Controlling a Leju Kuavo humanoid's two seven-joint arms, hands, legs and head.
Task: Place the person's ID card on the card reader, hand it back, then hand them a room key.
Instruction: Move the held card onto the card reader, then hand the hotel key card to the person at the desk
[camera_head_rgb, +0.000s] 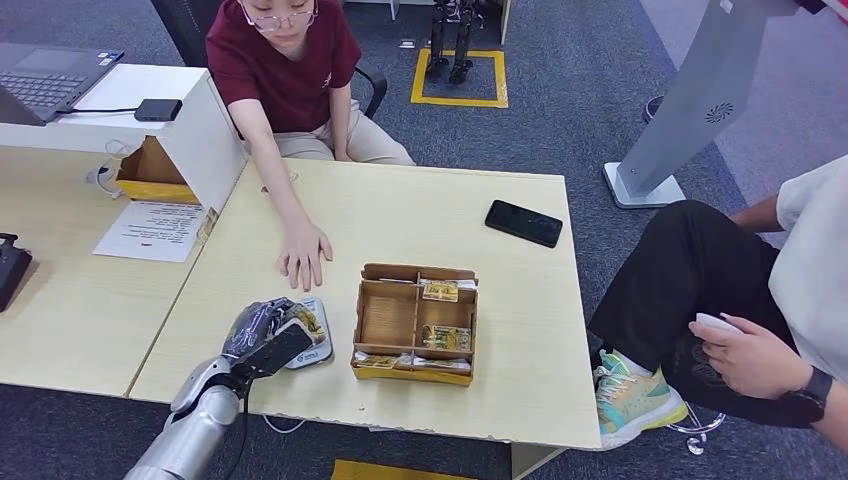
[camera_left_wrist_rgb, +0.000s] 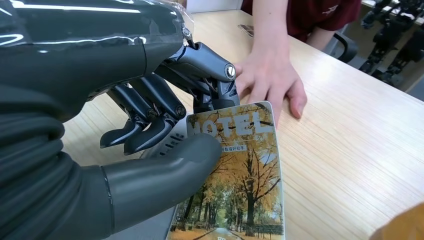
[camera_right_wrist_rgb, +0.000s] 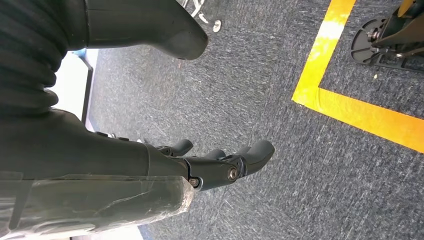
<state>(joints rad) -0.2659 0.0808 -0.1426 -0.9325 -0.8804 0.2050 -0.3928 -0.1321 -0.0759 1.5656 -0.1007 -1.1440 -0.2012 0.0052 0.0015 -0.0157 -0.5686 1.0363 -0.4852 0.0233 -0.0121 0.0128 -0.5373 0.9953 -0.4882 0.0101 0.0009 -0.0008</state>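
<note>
My left hand (camera_head_rgb: 262, 338) is at the table's front edge, beside the cardboard tray. Its thumb (camera_left_wrist_rgb: 165, 170) presses on the face of a card (camera_left_wrist_rgb: 240, 175) printed with HOTEL and yellow autumn trees, and the dark fingers curl at the card's far edge. The card (camera_head_rgb: 306, 321) lies over the white card reader (camera_head_rgb: 318, 352). Just beyond it, the hand (camera_head_rgb: 305, 255) of the person in the maroon shirt rests flat on the table. The tray (camera_head_rgb: 372, 322) holds similar cards (camera_head_rgb: 447, 337) in its compartments. My right hand (camera_right_wrist_rgb: 220, 165) hangs over the carpet, fingers apart, holding nothing.
A black phone (camera_head_rgb: 524, 223) lies at the table's far right. A second person (camera_head_rgb: 760, 300) sits off the right edge with a small white object in hand. On the adjoining left desk are a paper sheet (camera_head_rgb: 150, 230), a white divider (camera_head_rgb: 205, 135) and a laptop (camera_head_rgb: 45, 80).
</note>
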